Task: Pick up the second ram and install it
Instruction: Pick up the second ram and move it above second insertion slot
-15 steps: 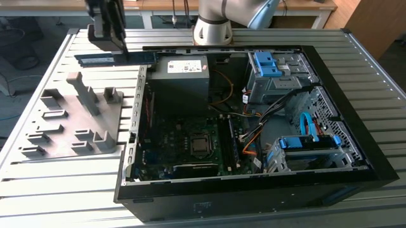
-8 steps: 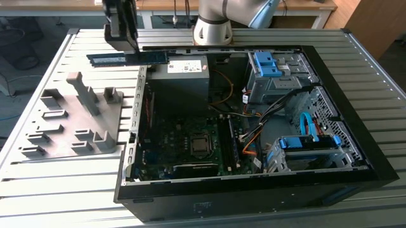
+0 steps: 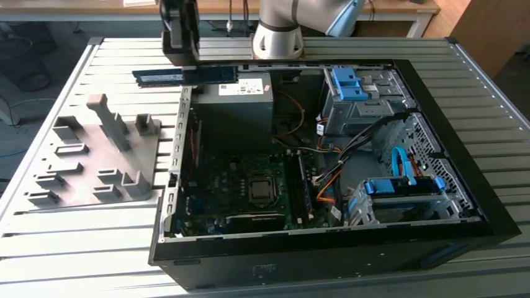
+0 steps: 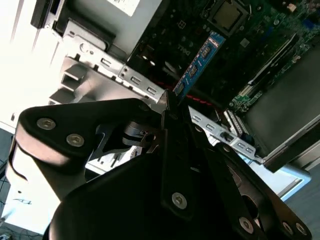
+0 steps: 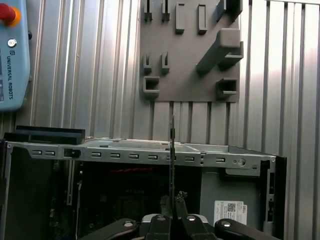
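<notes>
Second wrist view: the second ram [image 4: 200, 62] juts out beyond the gripper [image 4: 167, 102] as a blue stick with dark chips, hanging over the open computer case [image 4: 135, 80] with the motherboard [image 4: 260, 30] behind it. In the first wrist view the same stick [image 5: 172, 150] shows edge-on, a thin dark line rising from between the fingers [image 5: 181, 200], which are closed flat against its two faces. So the gripper [image 5: 172, 200] is clamped on the ram, with no gap that I can make out.

In the exterior view the ram [image 3: 186, 76] sits level under the black gripper [image 3: 180, 62], at the far rim of the case [image 3: 331, 248] beside the grey power supply [image 3: 236, 99] and well apart from the motherboard [image 3: 248, 186] down inside. It is not seated in any slot. The grey holder block [image 3: 91, 155] lies on the slatted table [image 3: 99, 248] at the exterior view's left.

As I judge it, the main risks are these:
- The grip is on smooth, thin faces, so any knock could twist the stick between the fingers.
- The metal rim of the case lies close under the ram, and a low or skewed path could catch the board's edge on it.
- Loose cables [image 3: 331, 171] run across the case — they could snag the stick or the fingers.
- A stick tilted in the grip would meet a slot crooked and bind instead of seating.
</notes>
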Robot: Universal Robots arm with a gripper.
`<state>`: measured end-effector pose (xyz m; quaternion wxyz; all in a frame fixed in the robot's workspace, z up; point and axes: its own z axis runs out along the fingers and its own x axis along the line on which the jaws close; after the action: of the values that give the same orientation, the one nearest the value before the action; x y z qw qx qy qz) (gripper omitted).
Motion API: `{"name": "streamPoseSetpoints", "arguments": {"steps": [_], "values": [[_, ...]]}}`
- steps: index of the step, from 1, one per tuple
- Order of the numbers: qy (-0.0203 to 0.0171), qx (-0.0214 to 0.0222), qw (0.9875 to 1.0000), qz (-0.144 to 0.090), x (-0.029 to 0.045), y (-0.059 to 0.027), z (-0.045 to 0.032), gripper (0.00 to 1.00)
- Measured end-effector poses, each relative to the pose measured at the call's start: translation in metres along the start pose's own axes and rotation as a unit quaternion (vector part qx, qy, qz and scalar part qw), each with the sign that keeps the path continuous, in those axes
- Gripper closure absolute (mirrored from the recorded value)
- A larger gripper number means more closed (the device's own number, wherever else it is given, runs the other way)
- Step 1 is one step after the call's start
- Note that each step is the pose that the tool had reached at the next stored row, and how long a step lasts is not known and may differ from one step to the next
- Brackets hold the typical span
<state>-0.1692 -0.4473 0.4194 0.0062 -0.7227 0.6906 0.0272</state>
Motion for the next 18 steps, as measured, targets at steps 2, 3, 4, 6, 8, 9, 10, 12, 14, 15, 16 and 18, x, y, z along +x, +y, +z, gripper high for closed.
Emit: {"name": "streamPoseSetpoints", "arguments": {"steps": [2, 3, 4, 6, 8, 9, 10, 12, 14, 15, 16, 18], "values": [[0.0, -0.0001, 1.0, 0.0, 0.0003, -0.0062, -0.0002, 0.86], [0.0, -0.0002, 1.0, 0.0, 0.0005, -0.0097, -0.0003, 0.86], [0.0, -0.0002, 1.0, 0.0, 0.0006, -0.013, -0.0003, 0.86], [0.0, -0.0003, 1.0, 0.0, 0.0009, -0.0194, -0.0005, 0.86], [0.0, -0.0005, 1.0, 0.0, 0.0012, -0.0257, -0.0008, 0.86], [0.0, -0.0005, 1.0, 0.0, 0.0013, -0.0288, -0.0009, 0.86], [-0.0001, -0.0005, 1.0, 0.0, 0.0014, -0.0317, -0.0009, 0.86], [0.0, -0.0006, 1.0, 0.0, 0.0017, -0.0377, -0.0011, 0.86], [0.0, -0.0007, 1.0, 0.0, 0.002, -0.0436, -0.0013, 0.86], [0.0, -0.0007, 1.0, 0.0, 0.0021, -0.0466, -0.0014, 0.86], [0.0, -0.0007, 1.0, 0.0, 0.0022, -0.0496, -0.0015, 0.86], [0.0, -0.0008, 1.0, 0.0, 0.0025, -0.0558, -0.0017, 0.86]]}}
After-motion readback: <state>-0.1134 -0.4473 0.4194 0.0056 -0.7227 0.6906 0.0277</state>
